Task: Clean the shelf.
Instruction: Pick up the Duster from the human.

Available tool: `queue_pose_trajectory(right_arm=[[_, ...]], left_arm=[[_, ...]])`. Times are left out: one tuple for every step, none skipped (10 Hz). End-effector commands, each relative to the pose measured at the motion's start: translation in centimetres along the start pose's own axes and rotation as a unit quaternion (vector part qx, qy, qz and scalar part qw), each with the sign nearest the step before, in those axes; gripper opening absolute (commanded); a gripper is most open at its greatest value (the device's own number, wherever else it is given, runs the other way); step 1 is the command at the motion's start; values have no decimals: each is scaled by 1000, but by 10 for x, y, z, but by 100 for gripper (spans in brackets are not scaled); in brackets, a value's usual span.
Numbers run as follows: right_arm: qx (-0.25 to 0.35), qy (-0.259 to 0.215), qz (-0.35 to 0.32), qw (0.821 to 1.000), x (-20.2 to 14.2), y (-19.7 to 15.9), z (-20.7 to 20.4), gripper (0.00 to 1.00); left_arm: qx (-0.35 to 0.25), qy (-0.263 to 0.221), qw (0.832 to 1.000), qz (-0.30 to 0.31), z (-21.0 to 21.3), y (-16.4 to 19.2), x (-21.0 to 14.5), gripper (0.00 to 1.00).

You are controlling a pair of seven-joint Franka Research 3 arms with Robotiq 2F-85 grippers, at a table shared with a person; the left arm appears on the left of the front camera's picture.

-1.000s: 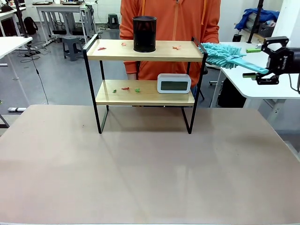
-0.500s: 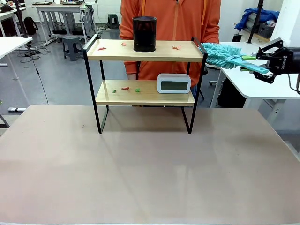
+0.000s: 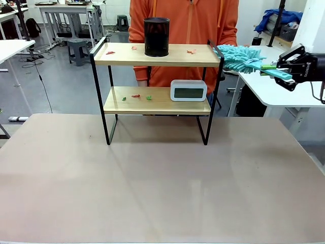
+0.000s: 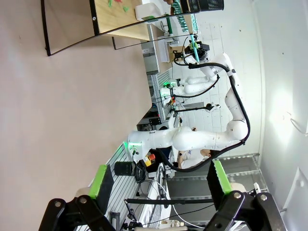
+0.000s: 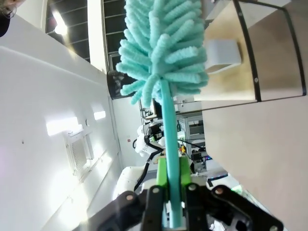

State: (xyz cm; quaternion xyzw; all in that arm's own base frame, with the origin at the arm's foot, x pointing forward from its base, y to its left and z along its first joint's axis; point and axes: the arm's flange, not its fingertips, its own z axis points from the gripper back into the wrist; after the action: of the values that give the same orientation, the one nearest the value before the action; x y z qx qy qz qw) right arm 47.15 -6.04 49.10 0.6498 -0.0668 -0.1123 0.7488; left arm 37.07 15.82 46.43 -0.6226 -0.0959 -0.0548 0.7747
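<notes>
A: Entry: small two-tier shelf (image 3: 122, 55), light wooden boards in a thin black metal frame. Standing at 12 o'clock on the large beige tabletop (image 3: 162, 178). Progress?

B: Barely begun, by the look. Red and green scraps (image 3: 135, 95) on both boards, unswept. Black mesh cylinder (image 3: 156, 36) on top, white digital clock (image 3: 188, 90) below.

A: Tools?

B: Turquoise fluffy duster (image 3: 241, 57) at 3 o'clock of the top board, tuft just beside the frame corner. Right gripper (image 3: 278, 71) clamped on its handle. Left gripper (image 4: 159, 169) spread wide, holding nothing.

A: Room?

B: Open tabletop at 6 o'clock. Person in orange top (image 3: 183, 20) close behind at 12. Raised frame ends at 3 and 9, likely snags.
</notes>
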Motion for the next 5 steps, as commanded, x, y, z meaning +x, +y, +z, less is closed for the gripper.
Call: queue_pose_trajectory(right_arm=[[15,14,34,999,-8,15,20,0],[-23,2,49,999,-26,34,45,0],[-67,-10,67,995,-58,58,82,0],[-112,-4,81,990,-95,74,108,0],[-164,12,90,982,-131,82,128,0]], left_arm=[[-3,3,1000,-9,1,-2,-2,100],[-3,3,1000,-9,1,-2,-2,100],[-3,3,1000,-9,1,-2,-2,100],[-3,3,1000,-9,1,-2,-2,100],[-3,3,1000,-9,1,-2,-2,100]])
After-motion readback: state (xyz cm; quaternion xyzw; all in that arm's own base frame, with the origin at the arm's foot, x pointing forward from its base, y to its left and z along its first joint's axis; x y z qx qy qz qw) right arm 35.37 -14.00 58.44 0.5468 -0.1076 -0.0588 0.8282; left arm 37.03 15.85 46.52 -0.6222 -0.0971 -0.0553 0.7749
